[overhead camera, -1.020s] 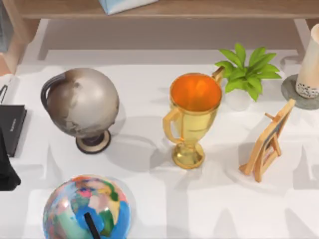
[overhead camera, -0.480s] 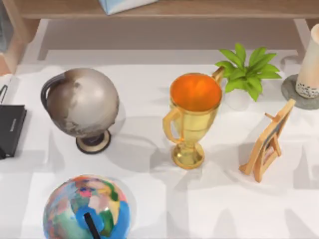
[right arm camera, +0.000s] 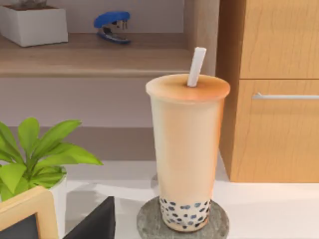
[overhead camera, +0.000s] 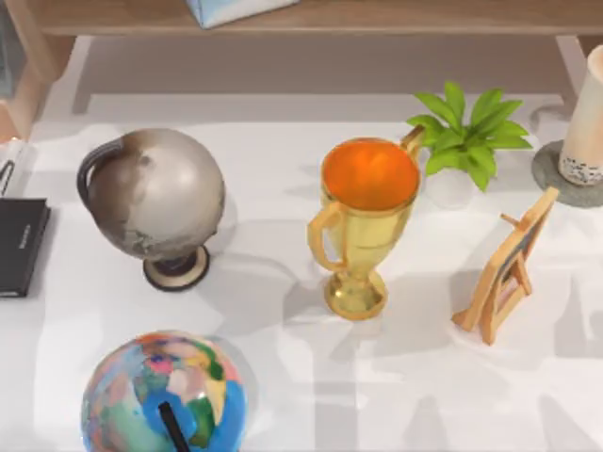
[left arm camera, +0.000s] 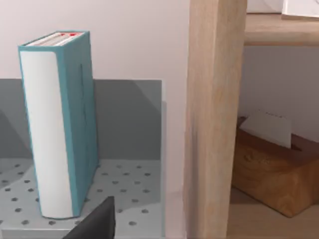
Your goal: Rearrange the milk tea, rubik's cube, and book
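Note:
The book, teal with pale page edges, stands upright on a grey perforated stand in the left wrist view. A dark part of my left gripper sits close in front of it, apart from it. The milk tea, a tall beige cup with a white straw and dark pearls, rests on a round grey coaster; a dark part of my right gripper sits before it. From above, the milk tea is at the table's far right edge. The rubik's cube is out of view.
A grey globe, a colourful globe, a gold trophy, a potted plant and a small wooden easel crowd the table. A flat black book lies at the left edge. A wooden post stands beside the teal book.
The dark bulk of my left arm at the top view's left edge has slid out of that view to the left. The objects on the table have not moved.

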